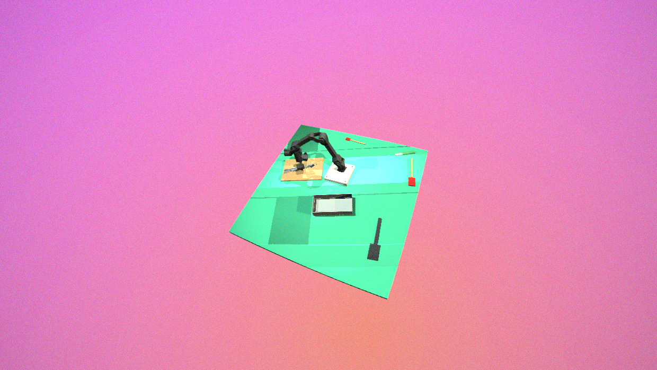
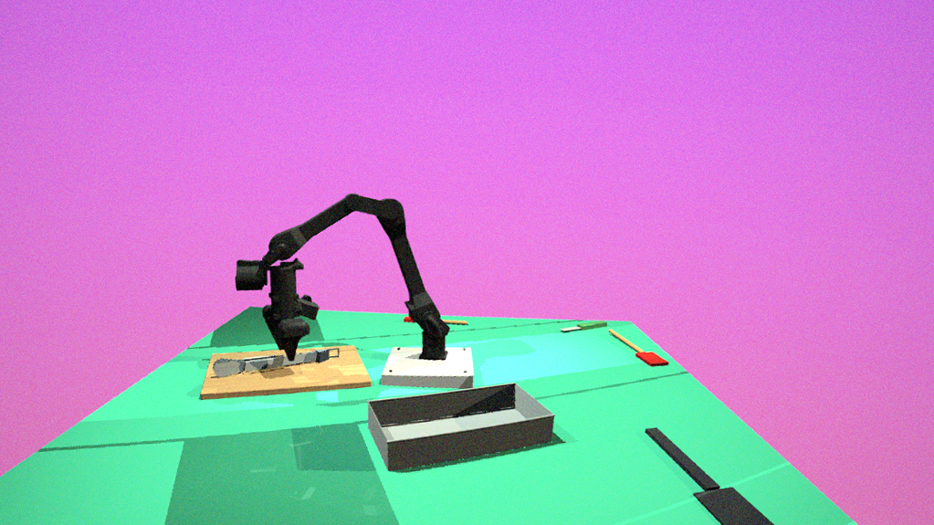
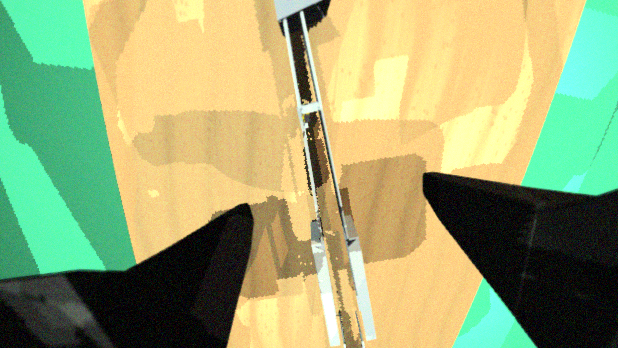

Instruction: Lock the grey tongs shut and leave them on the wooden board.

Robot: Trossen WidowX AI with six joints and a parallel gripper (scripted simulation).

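The grey tongs lie along the wooden board. Their two arms are close together and nearly parallel, with a narrow gap; the lock inside the hinge cannot be seen. The scalloped end points left in the exterior view, and the looped end points toward the arm's base. My gripper is open low over the board, one finger on each side of the tongs, with a gap on both sides. The roasting tin holds nothing.
The white arm base stands right of the board. Beyond it lie a green-handled knife and a red spatula. A dark spatula lies at the front right, another red-ended tool at the back.
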